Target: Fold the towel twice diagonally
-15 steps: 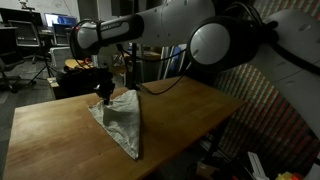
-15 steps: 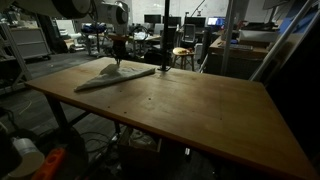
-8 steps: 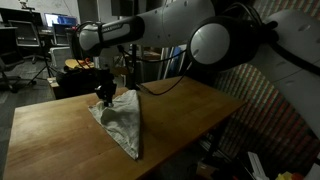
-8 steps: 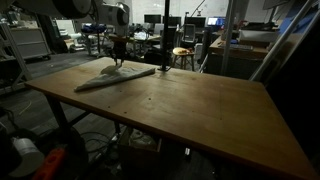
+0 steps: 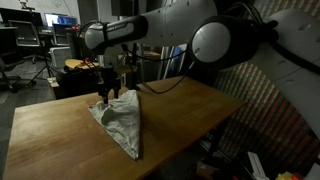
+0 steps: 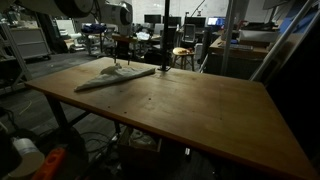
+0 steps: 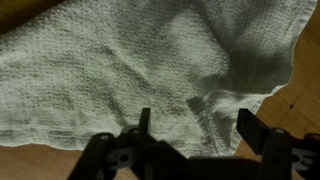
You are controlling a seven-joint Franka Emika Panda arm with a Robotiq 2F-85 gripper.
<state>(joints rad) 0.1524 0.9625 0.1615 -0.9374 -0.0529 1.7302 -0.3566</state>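
The wooden table [image 5: 50,135] spans the scene, with the Panda arm [image 5: 200,35] reaching over it. A pale towel [image 5: 122,122] (folded into a triangle) lies flat on the tabletop. The gripper [image 7: 195,130] hangs just above it, jaws spread, holding nothing.

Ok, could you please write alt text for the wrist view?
A pale, waffle-textured cloth towel lies rumpled on a brown wooden table, filling most of the view. The black gripper shows at the bottom edge, open above the towel.
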